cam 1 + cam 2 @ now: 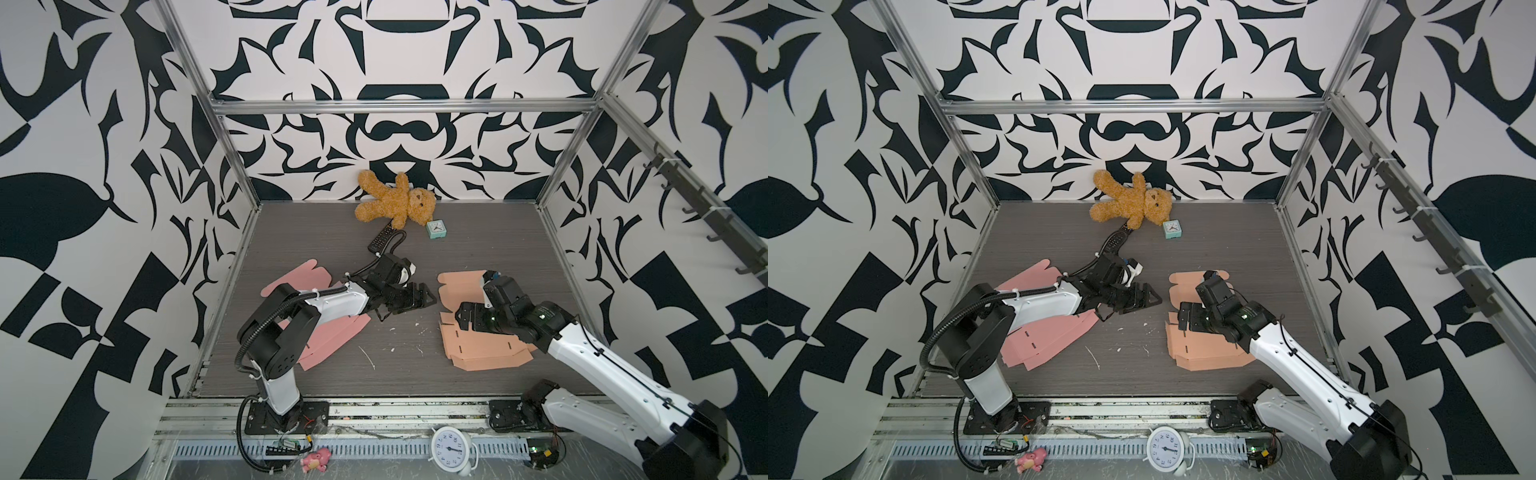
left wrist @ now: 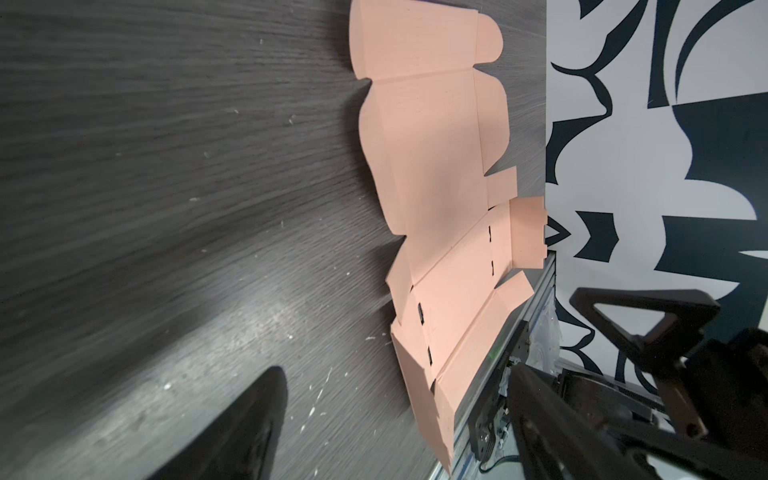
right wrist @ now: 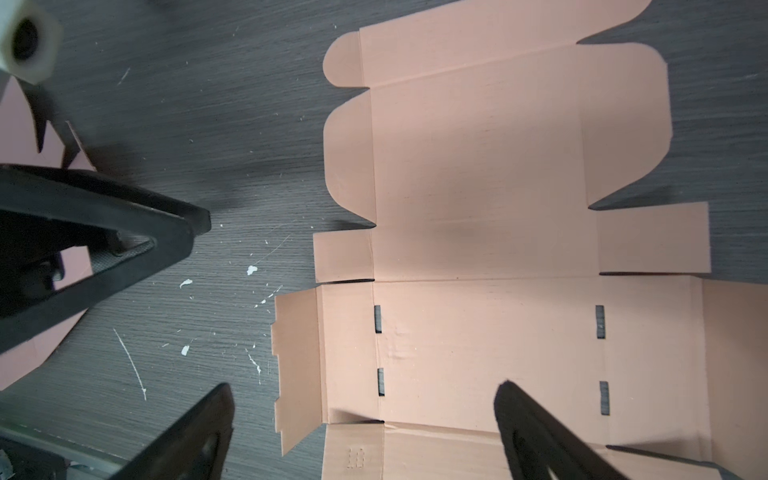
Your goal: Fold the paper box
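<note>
The paper box is a flat peach cardboard blank [image 1: 478, 353] [image 1: 1204, 349] lying on the dark table at the right. My right gripper [image 1: 471, 320] [image 1: 1192, 318] hovers open over its left edge. In the right wrist view the blank [image 3: 478, 187] fills the frame, and the right gripper [image 3: 365, 399] has one finger above the panel and the other above bare table. The notched side flap [image 3: 297, 365] stands up slightly between them. My left gripper [image 1: 422, 297] [image 1: 1144, 297] is open and empty over bare table, just left of the blank [image 2: 428, 145]. In its wrist view the left gripper [image 2: 397, 374] holds nothing.
A second flat blank, pink [image 1: 328, 336] [image 1: 1050, 336], lies under the left arm. At the back sit a teddy bear [image 1: 395, 203], a black remote [image 1: 381, 237] and a small teal clock [image 1: 436, 228]. A white alarm clock [image 1: 448, 448] and a pink toy [image 1: 316, 459] lie on the front rail.
</note>
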### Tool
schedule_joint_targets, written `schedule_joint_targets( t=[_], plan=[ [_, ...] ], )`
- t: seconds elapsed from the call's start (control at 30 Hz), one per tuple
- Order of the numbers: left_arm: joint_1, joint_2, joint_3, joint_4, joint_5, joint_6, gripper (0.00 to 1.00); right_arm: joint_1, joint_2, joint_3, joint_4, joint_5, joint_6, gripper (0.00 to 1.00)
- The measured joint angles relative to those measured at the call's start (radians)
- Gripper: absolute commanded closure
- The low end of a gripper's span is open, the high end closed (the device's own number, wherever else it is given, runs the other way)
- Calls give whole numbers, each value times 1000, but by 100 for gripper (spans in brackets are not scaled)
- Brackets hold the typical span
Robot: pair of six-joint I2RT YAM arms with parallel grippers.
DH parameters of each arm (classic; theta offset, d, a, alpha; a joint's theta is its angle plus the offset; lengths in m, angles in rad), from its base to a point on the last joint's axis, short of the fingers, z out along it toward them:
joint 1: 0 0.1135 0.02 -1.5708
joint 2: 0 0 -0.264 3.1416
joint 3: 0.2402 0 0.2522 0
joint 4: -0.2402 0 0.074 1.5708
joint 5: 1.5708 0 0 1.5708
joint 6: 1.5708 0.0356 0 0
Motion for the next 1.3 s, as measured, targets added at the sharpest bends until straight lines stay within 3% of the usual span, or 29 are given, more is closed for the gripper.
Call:
schedule_joint_targets(
  t=[0.77,1.3],
  plan=[
    [0,170,121,99,17,-107,32,6,-107,-23,-32,-13,21,1],
    [-33,331,227,139,10,-214,57,6,-123,-23,-50,-2,13,1]
  ],
)
